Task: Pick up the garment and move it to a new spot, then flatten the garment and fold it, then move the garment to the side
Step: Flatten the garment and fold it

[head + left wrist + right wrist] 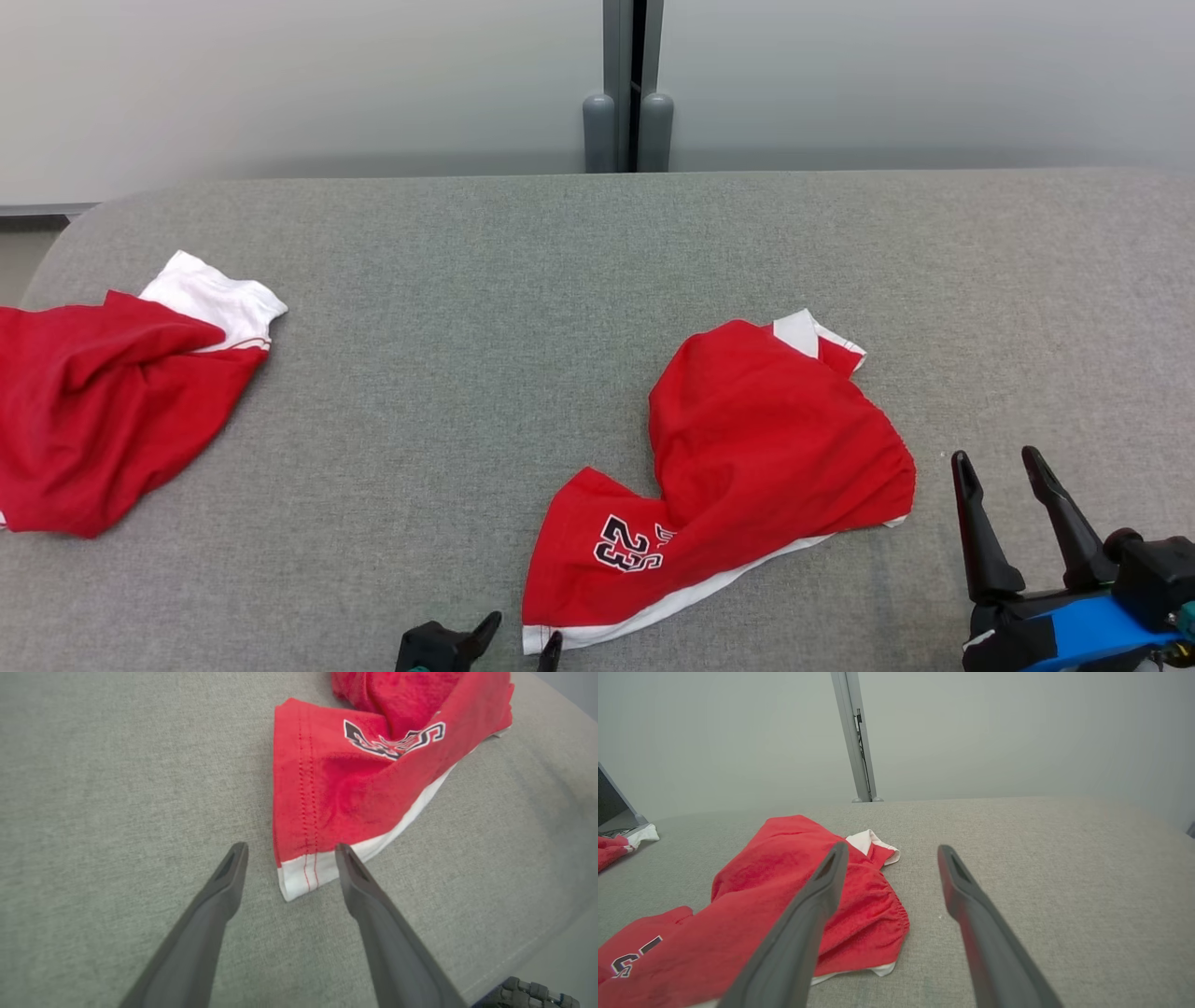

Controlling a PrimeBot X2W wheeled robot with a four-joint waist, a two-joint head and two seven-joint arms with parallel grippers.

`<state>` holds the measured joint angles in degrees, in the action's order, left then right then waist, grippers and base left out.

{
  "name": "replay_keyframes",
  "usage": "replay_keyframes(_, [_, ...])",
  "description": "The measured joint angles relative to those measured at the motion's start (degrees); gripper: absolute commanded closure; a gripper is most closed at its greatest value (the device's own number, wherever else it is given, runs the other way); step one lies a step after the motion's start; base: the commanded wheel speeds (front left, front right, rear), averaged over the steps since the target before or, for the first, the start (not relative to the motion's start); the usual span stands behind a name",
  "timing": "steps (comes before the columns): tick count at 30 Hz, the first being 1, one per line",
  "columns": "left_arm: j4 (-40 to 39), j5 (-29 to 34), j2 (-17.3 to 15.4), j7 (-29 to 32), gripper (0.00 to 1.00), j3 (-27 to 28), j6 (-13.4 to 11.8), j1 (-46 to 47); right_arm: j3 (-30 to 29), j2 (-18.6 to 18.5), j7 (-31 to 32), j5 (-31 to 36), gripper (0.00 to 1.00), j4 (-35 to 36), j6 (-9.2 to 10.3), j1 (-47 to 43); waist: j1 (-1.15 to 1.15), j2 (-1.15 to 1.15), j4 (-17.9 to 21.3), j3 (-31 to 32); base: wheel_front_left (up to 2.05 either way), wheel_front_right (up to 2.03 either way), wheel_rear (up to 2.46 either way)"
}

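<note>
Dark number 23 on the red garment (766,448), lettering beside it unreadable

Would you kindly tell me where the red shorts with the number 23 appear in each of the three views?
Head view: numbered shorts lie lower centre-right.
Left wrist view: numbered shorts lie upper centre-right.
Right wrist view: numbered shorts lie lower left to centre.
Shared landmark: the black number print on the leg.

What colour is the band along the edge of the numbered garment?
White band on the red garment; clearest in the left wrist view.
</note>
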<state>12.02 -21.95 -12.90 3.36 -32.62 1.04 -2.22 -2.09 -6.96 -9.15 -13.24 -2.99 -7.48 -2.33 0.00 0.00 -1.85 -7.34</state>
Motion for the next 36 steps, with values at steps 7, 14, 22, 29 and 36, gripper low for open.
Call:
replay_keyframes(7, [4.56,-1.75,1.09,1.55,0.41,-0.94,1.54,2.27,-0.93,-0.19,0.33,-0.18,0.00,-2.78,0.00,0.49,0.00,0.00,1.15,-1.29,0.00,0.00,0.00])
replay_keyframes(14, [8.24,-2.38,2.19,-0.99,1.00,-0.23,2.32,5.58,1.27,-2.04,0.67,-1.15,0.00,-10.32,0.00,1.45,0.00,0.00,1.92,-3.74,0.00,0.00,0.00])
replay_keyframes(22, [9.83,-1.76,2.99,-3.08,1.00,-0.77,2.55,8.66,8.83,-3.14,-0.68,-3.74,0.00,-22.87,0.00,10.03,0.00,0.00,1.05,-6.40,0.00,0.00,0.00])
replay_keyframes(29, [10.34,-1.57,3.41,-5.95,1.00,-0.35,2.01,9.96,12.59,-4.45,-3.05,-6.27,1.00,-29.03,-0.01,14.18,0.00,0.00,0.05,-6.84,0.00,0.00,0.00])
replay_keyframes(36, [5.46,-0.27,2.53,-10.24,1.00,0.86,0.09,10.93,12.87,-6.13,-5.28,-7.56,1.00,-24.88,-0.01,14.67,0.00,0.01,-0.07,-5.06,0.00,0.00,0.00])
